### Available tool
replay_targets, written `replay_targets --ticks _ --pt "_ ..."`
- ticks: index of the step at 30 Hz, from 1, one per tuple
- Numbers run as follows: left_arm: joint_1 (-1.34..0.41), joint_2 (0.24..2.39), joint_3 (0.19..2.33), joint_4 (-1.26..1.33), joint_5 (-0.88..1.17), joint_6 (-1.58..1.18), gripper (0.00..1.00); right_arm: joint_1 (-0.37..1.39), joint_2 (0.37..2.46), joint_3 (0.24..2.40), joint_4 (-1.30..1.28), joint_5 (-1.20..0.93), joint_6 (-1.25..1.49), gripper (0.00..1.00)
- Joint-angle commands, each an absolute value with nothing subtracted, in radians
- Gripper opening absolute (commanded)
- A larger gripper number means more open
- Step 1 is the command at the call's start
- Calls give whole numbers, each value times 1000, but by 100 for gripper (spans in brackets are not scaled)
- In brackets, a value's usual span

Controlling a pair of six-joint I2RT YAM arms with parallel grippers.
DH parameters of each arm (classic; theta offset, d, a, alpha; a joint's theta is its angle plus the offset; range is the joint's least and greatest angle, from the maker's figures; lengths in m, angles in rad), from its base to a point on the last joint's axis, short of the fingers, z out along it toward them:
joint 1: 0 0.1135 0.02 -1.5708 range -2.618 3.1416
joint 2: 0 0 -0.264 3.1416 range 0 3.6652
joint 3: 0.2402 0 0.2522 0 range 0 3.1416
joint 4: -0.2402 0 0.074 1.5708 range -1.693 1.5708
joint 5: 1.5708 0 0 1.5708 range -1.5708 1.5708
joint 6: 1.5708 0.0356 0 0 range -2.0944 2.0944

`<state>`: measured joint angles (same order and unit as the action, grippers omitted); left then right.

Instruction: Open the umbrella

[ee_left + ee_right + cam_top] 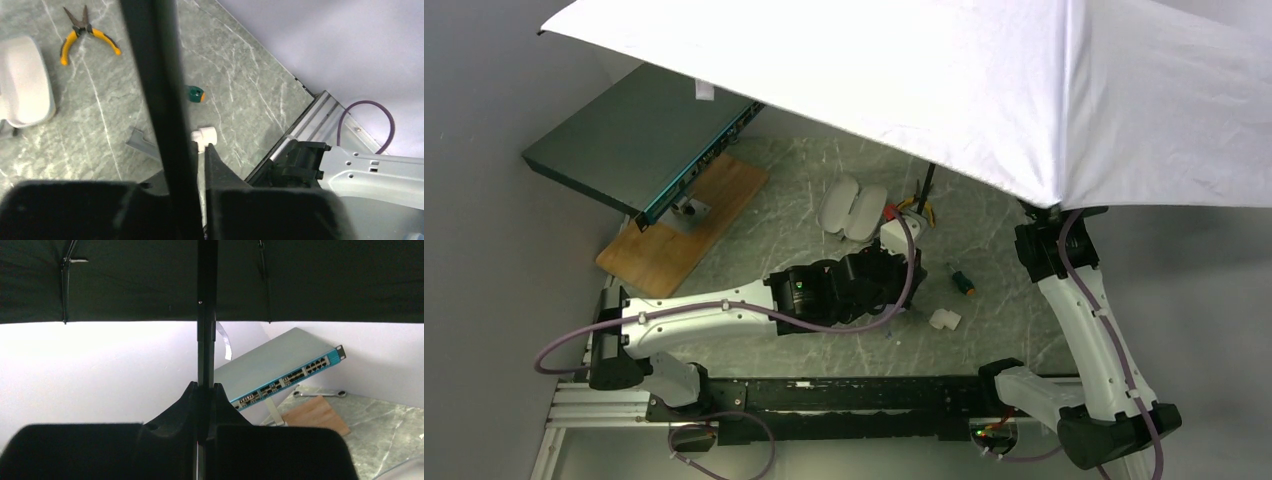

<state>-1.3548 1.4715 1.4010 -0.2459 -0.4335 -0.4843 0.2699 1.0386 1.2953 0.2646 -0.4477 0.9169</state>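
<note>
The umbrella (924,70) is being held open above the desk (804,190), with its pale canopy being spread across the upper part of the top view and the far side of the desk being hidden beneath it. Its black shaft (160,100) is passing low down between the left fingers (216,167), which are being opened slightly over the middle of the desk. Both of these fingers are being shown clearly in the left wrist view, one on each side of the shaft. Higher up, a thinner section of the shaft (206,340) is being pinched from both sides by the right fingers (182,402), closed tight on it. The dark underside of the canopy (125,280) and its ribs (64,290) are being seen just overhead. The right arm (1079,300) is being raised to the canopy's edge on the right.

On the desk, a white clamshell case (852,208) is being shown lying just beside yellow-handled pliers (87,35). A small green and orange piece (196,94) and a white fitting (204,136) are being seen near the left fingers. At the far left, a teal-fronted network switch (639,140) is being propped at a tilt over a wooden board (686,215), partly under the canopy.
</note>
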Motion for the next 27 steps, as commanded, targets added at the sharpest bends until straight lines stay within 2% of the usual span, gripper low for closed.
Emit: replay_targets --ticks 1,5,8,11,16,23,27 --pt "-1376 1444 1478 -206 -486 -393 29 276 1041 1341 312 -522 881 0" --pt "-1374 1384 1418 -167 -458 -331 71 276 1089 1366 450 -642 952 0" --pt "-1367 1312 1342 -97 -391 -270 85 275 1129 1373 546 -724 1035 0" --pt "-1343 1237 1265 -32 -316 -238 88 276 1142 1357 606 -751 1092 0" --pt "-1233 1118 1170 73 -137 -250 87 286 1114 1311 618 -756 1105 0" --pt "-1078 1068 1247 88 -29 -263 84 424 992 1192 362 -636 854 0" --pt "-1000 1094 1272 220 94 -334 82 484 955 1135 346 -623 829 0"
